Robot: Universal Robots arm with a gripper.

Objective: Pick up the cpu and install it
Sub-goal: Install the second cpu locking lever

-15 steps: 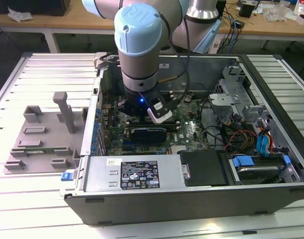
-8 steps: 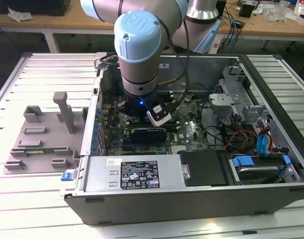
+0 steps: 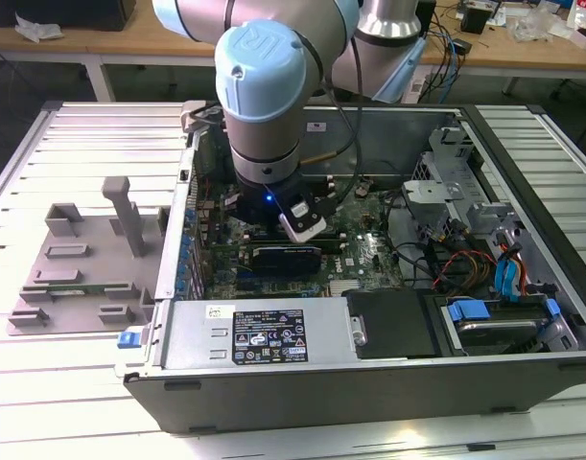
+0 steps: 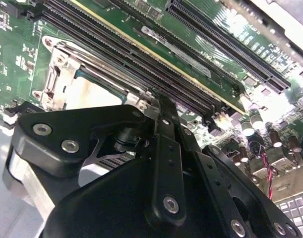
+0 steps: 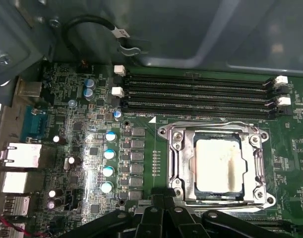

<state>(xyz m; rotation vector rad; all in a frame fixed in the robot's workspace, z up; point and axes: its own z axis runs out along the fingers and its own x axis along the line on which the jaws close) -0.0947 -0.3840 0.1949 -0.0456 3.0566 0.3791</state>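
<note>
The cpu (image 5: 216, 166), silvery-white top with a brownish smear down one side, lies flat inside the socket frame (image 5: 171, 148) on the motherboard (image 5: 141, 158); in the second wrist view the same pale square (image 4: 91, 94) shows within the metal bracket (image 4: 57, 74), partly hidden behind the gripper linkage. It looks seated level in the recess, edges parallel to the frame, though whether it is fully down on the contacts cannot be told. The gripper (image 5: 158, 201) is just beside the socket's near edge, its fingers drawn together with no visible gap at the tips and nothing between them; it has no hold on the chip. Beyond the socket run the long black memory slots (image 5: 201, 94), empty, with white latches at their ends. A row of blue-topped capacitors (image 5: 109, 161) stands beside the socket, toward the rear ports. In the exterior view the arm (image 3: 264, 105) reaches down into the open computer case (image 3: 388, 383), above the board; the grey plastic tray (image 3: 72, 278) sits on the table at the exterior view's left, right beside the case. Judgement: placement appears done, chip in socket and released. Whether the bracket is latched over it I cannot tell.
</note>
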